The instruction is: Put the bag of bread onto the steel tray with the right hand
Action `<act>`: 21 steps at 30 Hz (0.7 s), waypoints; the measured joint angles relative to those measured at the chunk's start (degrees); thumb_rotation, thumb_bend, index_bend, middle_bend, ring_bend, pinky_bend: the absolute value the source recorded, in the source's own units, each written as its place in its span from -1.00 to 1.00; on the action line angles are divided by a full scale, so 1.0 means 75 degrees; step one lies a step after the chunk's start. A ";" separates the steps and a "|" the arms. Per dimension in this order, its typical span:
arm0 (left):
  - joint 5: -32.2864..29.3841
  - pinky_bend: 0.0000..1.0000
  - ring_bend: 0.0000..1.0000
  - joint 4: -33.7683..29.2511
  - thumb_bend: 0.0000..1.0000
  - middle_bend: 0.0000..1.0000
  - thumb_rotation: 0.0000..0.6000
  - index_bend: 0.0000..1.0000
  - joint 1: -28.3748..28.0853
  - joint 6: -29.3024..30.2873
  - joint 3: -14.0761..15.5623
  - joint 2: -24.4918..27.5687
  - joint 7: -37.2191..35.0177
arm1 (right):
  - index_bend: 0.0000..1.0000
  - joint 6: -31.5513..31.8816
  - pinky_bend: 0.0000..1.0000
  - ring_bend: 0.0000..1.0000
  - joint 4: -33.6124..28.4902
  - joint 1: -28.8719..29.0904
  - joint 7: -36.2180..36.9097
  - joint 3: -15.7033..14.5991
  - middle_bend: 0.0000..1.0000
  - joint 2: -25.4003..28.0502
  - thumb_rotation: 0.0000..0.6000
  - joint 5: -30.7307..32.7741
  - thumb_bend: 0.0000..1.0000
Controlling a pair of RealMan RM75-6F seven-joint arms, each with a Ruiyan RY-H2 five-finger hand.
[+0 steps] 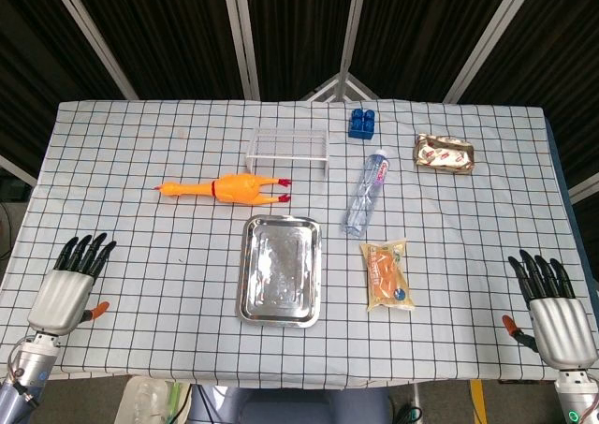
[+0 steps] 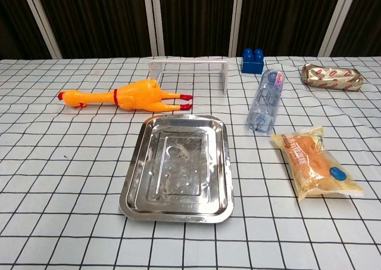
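A clear bag of bread (image 1: pixel 387 274) (image 2: pixel 317 163) lies flat on the checked cloth, just right of the steel tray (image 1: pixel 280 268) (image 2: pixel 178 165), which holds nothing. My right hand (image 1: pixel 552 307) hovers at the table's near right corner, fingers spread, well to the right of the bag and holding nothing. My left hand (image 1: pixel 70 285) hovers at the near left corner, fingers apart and holding nothing. Neither hand shows in the chest view.
A plastic water bottle (image 1: pixel 366 192) (image 2: pixel 266 99) lies behind the bag. A rubber chicken (image 1: pixel 227 189) (image 2: pixel 127 96), a clear rack (image 1: pixel 288 146) (image 2: pixel 189 70), a blue block (image 1: pixel 362 122) (image 2: pixel 253 60) and a wrapped packet (image 1: pixel 445 153) (image 2: pixel 332 76) sit further back.
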 measured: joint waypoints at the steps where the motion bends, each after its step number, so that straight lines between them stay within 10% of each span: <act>1: 0.0004 -1.00 -1.00 0.0000 -0.96 -1.00 1.00 -1.00 0.0001 -0.0001 0.0005 -0.0003 0.0005 | -1.00 0.0006 -1.00 -1.00 -0.0001 -0.0003 0.0012 -0.0007 -1.00 0.0004 1.00 -0.0016 -0.40; 12: 0.0654 -1.00 -1.00 0.0598 -0.96 -1.00 1.00 -1.00 -0.0040 0.0586 -0.0035 -0.0273 -0.0570 | -1.00 -0.0270 -1.00 -1.00 0.0023 0.0214 0.0587 -0.0357 -1.00 0.0062 1.00 -0.0802 -0.40; 21: 0.0253 -1.00 -1.00 0.0934 -0.96 -1.00 1.00 -1.00 -0.0188 0.0322 -0.0303 -0.0423 -0.0790 | -1.00 -0.2335 -1.00 -1.00 -0.0050 0.1309 0.0252 -0.0695 -1.00 -0.0386 1.00 -0.1549 -0.40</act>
